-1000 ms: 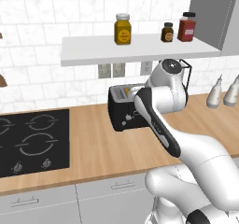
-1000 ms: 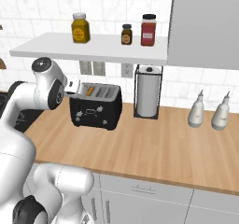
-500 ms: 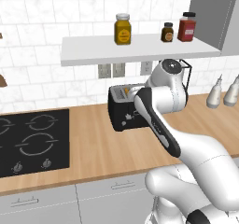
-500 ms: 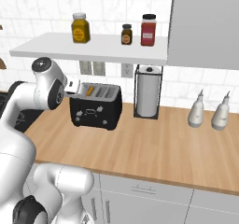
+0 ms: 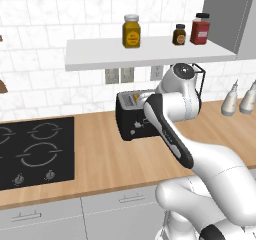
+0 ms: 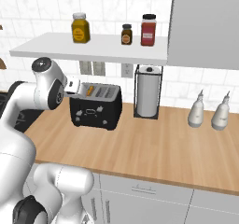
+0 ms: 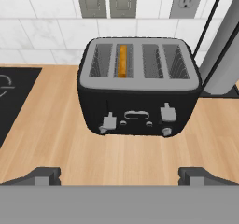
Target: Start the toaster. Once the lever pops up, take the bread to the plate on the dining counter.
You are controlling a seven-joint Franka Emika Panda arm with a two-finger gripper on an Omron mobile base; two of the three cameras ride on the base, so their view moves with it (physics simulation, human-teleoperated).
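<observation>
The black toaster [image 7: 138,94] with a silvery top stands on the wood counter against the tiled wall, also seen in the base views as toaster [image 5: 132,116] and toaster [image 6: 95,107]. The bread [image 7: 122,60] stands deep in the second slot from the left, only its orange crust edge showing. Two levers stick out of the toaster's front; the left lever [image 7: 108,122] sits slightly lower than the right lever [image 7: 167,112]. My gripper [image 7: 119,174] hovers open in front of and above the toaster, nothing between its fingers. The plate and the dining counter are out of view.
A black hob [image 5: 30,151] lies left of the toaster. A paper towel holder [image 6: 148,92] stands just right of it, and two pale bottles [image 6: 207,110] stand farther right. A white shelf [image 5: 145,54] with jars hangs above the toaster. Bare wood counter [image 7: 135,155] lies in front.
</observation>
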